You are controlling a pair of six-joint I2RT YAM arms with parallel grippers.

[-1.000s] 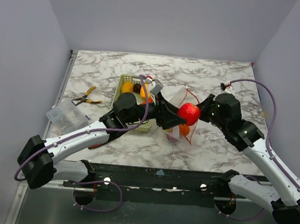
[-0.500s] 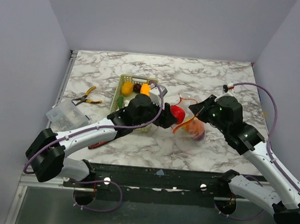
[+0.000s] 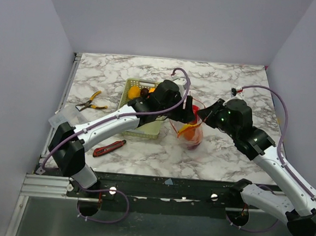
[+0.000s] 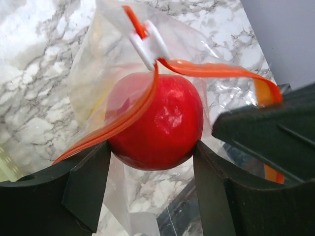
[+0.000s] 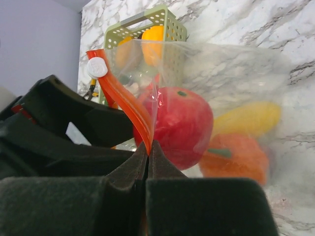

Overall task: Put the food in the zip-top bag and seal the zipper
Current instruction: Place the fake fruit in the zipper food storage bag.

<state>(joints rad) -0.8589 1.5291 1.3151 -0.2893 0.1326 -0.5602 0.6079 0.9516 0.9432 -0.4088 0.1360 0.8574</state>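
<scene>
Red and glossy, the red apple [image 4: 157, 120] sits clamped between the two fingers of the left gripper [image 4: 151, 147], right at the mouth of the zip-top bag [image 5: 236, 73]. The bag hangs above the marble table [image 3: 232, 80], about midway between its left and right edges and nearer the near edge than the far one. The right gripper [image 5: 147, 147] is pinched together on the zipper [image 5: 123, 105], holding that side of the mouth up. A yellow piece [image 5: 251, 118] and an orange piece [image 5: 236, 157] already lie in the bag's bottom.

One run of the orange strip crosses the front of the apple in the left wrist view, so the apple looks only partly through the opening. To do this step well, the left arm should push the apple lower, past both strips, before letting go, while the right holds its pinch firm and high so the mouth does not fold shut. Releasing too early risks the apple rolling off the lip towards the mesh basket [image 3: 130, 86].
</scene>
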